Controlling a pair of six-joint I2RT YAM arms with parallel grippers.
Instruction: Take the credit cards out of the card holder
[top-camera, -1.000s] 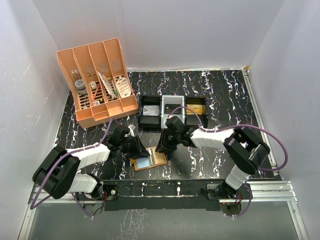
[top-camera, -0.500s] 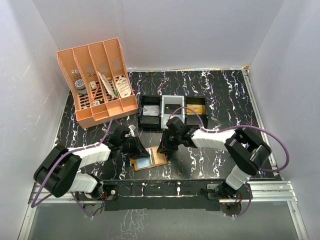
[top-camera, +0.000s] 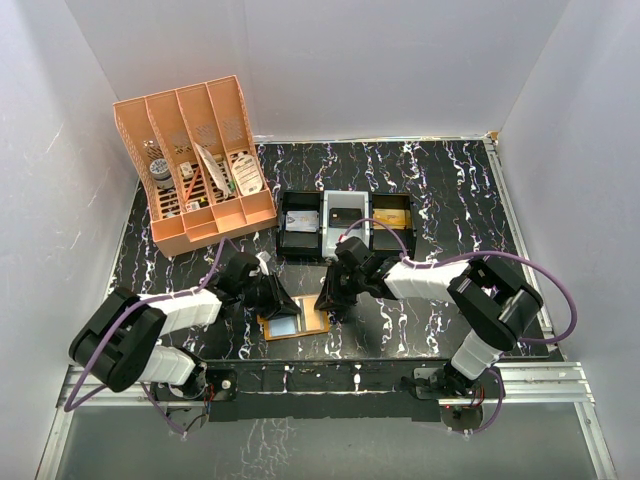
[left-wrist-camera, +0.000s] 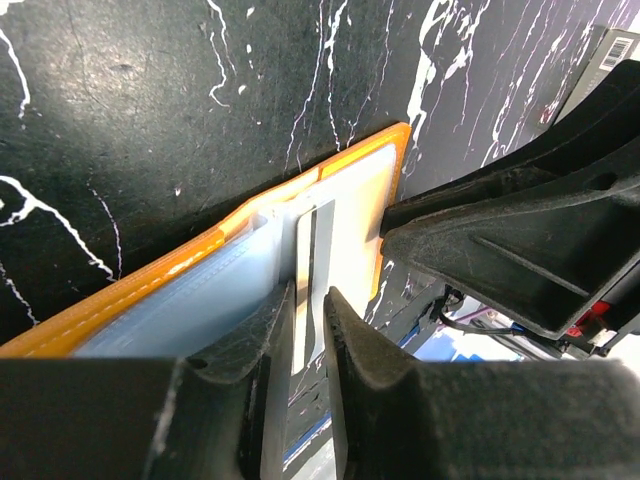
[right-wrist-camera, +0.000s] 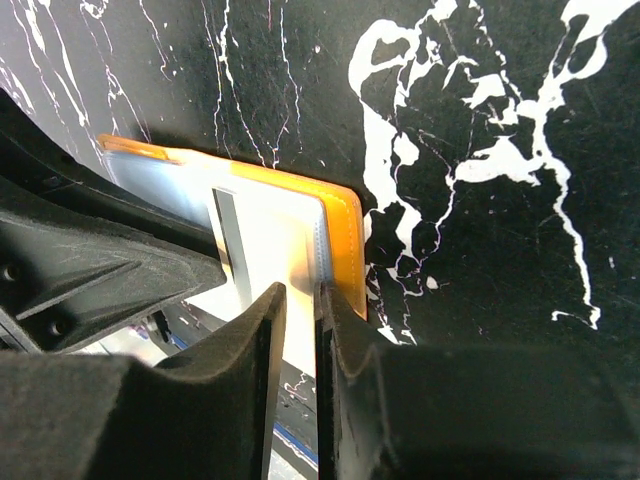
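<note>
**Card being worked out of the open holder**

The holder (top-camera: 297, 323) is lying open and flat on the surface (top-camera: 430, 190), just ahead of the arm bases, and is being attended from both sides. The left hand (top-camera: 280, 303) is being rested over its left half with the jaws narrow. A pale card (left-wrist-camera: 303, 250) with a dark stripe is showing in the slit between them, but whether it is being pinched cannot be told. The right hand (top-camera: 326, 300) is being held narrow too, at the holder's right edge, and a grip there cannot be told either.

The step is judged to be the drawing of a card from its pocket. It is probably best done with one half being pressed flat while only the thin card edge is being taken and slid along the pocket, low and slow, so that the holder is not being dragged or folded shut.

Further back, an organizer (top-camera: 195, 160) and a row of trays (top-camera: 345, 225) are standing on the black, white-veined surface, and the whole is being enclosed by plain white walls (top-camera: 350, 60)
</note>
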